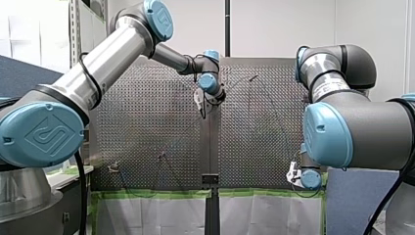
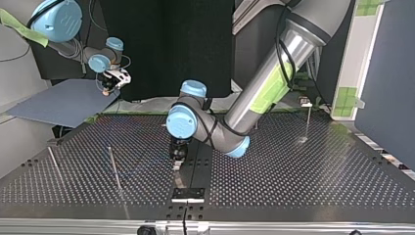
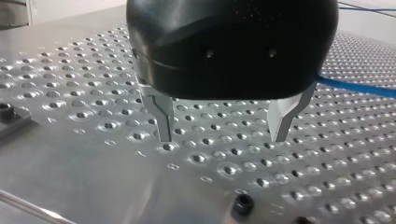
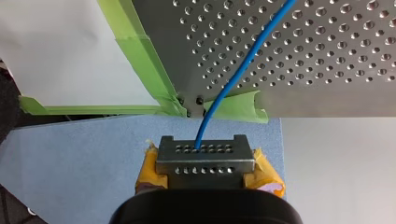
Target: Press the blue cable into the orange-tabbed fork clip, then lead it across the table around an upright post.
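Right gripper on metal block at blue cable

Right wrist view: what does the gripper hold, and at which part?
My right gripper holds the metal block at the blue cable just off the perforated table; whether that is the cable's end is hidden.

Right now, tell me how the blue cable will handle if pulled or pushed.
Likely floppy: the blue cable bends in a gentle curve from my right gripper onto the table. Probably light, since it looks thin. Lying loose across the holes, it would probably slide or bow under a push rather than roll.
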Controlling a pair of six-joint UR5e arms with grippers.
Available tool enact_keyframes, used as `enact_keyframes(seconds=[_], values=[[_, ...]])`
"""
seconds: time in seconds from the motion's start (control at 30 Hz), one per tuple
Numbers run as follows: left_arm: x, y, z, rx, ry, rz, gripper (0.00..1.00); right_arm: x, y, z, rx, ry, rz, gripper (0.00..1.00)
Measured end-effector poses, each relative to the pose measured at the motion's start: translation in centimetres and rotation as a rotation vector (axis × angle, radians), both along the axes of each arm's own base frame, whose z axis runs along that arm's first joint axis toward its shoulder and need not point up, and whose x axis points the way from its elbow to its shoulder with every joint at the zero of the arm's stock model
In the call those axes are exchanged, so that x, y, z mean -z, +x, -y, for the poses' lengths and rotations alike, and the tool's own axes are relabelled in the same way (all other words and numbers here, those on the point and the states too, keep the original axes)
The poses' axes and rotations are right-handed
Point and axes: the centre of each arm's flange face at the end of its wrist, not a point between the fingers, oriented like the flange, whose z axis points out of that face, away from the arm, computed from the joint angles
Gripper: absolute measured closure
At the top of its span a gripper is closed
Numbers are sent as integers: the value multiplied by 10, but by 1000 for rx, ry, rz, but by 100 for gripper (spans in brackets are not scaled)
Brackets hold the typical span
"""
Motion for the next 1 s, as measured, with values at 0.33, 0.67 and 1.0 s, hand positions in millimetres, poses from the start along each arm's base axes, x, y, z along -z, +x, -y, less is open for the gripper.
enact_keyframes(seconds=[0.33,0.67,1.0], values=[[4,1,-13,3,-26,-91,0,1,1,-1,-5,9,-10,100],[-1,0,-19,54,-89,-184,0,1,2,-2,-9,14,-15,100],[0,-5,-13,125,-176,-257,0,1,3,-3,-9,16,-15,100]])
